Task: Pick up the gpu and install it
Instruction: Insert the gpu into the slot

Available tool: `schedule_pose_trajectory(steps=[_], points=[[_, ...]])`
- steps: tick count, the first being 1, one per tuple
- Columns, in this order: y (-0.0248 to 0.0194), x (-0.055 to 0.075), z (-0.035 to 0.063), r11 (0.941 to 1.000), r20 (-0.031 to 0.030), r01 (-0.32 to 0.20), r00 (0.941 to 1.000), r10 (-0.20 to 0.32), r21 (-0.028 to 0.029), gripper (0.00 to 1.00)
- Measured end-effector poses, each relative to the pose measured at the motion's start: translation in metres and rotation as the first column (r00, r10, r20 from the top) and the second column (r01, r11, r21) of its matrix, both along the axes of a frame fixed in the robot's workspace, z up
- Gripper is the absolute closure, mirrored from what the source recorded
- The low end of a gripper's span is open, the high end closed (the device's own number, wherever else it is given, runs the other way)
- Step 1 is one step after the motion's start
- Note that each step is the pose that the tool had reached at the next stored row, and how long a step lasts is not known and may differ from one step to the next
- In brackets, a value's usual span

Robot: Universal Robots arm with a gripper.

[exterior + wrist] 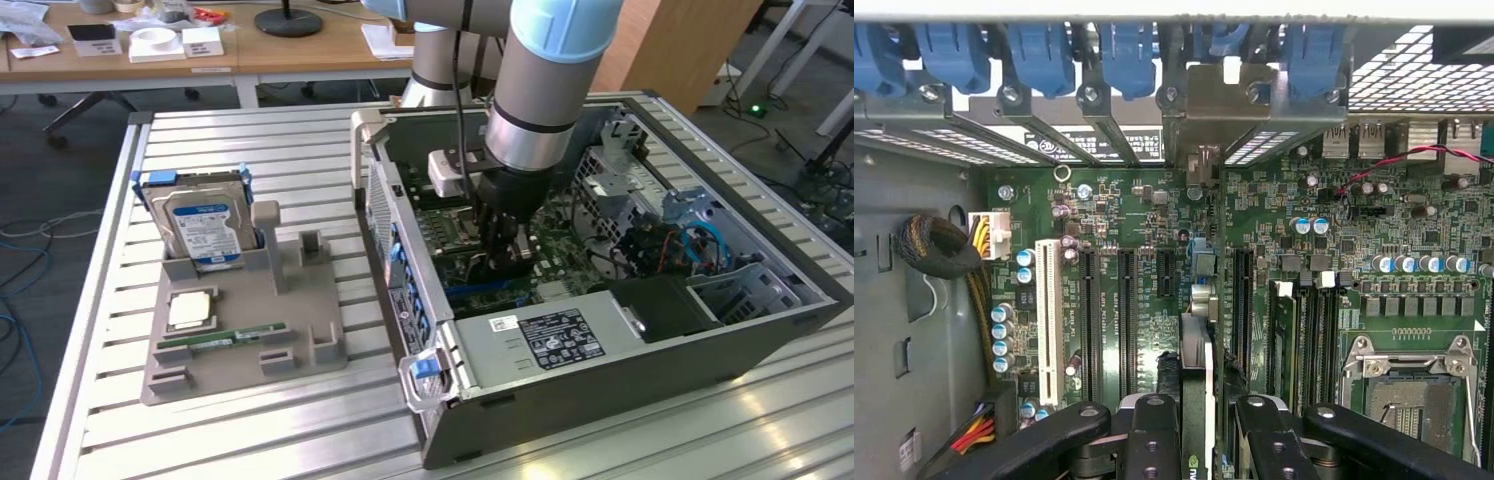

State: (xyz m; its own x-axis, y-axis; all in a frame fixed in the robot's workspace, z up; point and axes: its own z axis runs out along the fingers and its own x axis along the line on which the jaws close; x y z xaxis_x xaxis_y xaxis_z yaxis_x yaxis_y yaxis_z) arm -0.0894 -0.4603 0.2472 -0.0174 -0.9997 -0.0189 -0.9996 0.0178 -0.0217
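My gripper (505, 258) reaches down into the open computer case (400, 250), over the green motherboard (1124, 200). In the wrist view the gpu (1197, 350) shows edge-on as a thin dark card between my two black fingers (1154, 440), and the gripper (1202, 415) is shut on it. The card stands upright among the long black expansion slots (1126, 320). Its metal bracket (1204, 105) lines up with the rear slot opening under the blue clips. I cannot tell whether its lower edge sits in a slot.
A grey holder (240, 340) on the slatted table at the exterior view's left carries a silver hard drive (200, 228), a slim green memory stick (220, 338) and a small square chip (191, 310). Inside the case are a labelled grey box (554, 335), memory modules (1294, 340) and cable bundles (939, 250).
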Motion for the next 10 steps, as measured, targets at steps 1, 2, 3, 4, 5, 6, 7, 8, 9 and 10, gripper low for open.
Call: schedule_pose_trajectory(steps=[1, 2, 3, 4, 5, 6, 7, 8, 9, 10], points=[[0.0, 0.0, 0.0001, 1.0, 0.0006, -0.001, 1.0, 0.001, -0.0002, 0.74], [0.0, 0.0, 0.0001, 1.0, 0.0012, -0.002, 1.0, 0.002, -0.0002, 0.74], [0.0, 0.0, 0.0, 1.0, 0.0019, -0.003, 1.0, 0.003, -0.0002, 0.74], [0.0, 0.0, 0.0, 1.0, 0.0021, -0.003, 1.0, 0.003, -0.0002, 0.74], [0.0, -0.0001, 0.0, 1.0, 0.0021, -0.004, 1.0, 0.004, -0.0002, 0.74], [0.0, -0.0001, 0.0001, 1.0, 0.0021, -0.004, 1.0, 0.004, -0.0002, 0.74], [0.0, 0.0, 0.0002, 1.0, 0.0022, -0.004, 1.0, 0.004, -0.0002, 0.74], [-0.0001, -0.0001, 0.0006, 1.0, 0.0021, -0.004, 1.0, 0.004, -0.0004, 0.74], [-0.0001, -0.0001, 0.0013, 1.0, 0.002, -0.004, 1.0, 0.004, -0.0006, 0.74], [0.0, -0.0001, 0.0019, 1.0, 0.0021, -0.004, 1.0, 0.004, -0.0003, 0.74]])
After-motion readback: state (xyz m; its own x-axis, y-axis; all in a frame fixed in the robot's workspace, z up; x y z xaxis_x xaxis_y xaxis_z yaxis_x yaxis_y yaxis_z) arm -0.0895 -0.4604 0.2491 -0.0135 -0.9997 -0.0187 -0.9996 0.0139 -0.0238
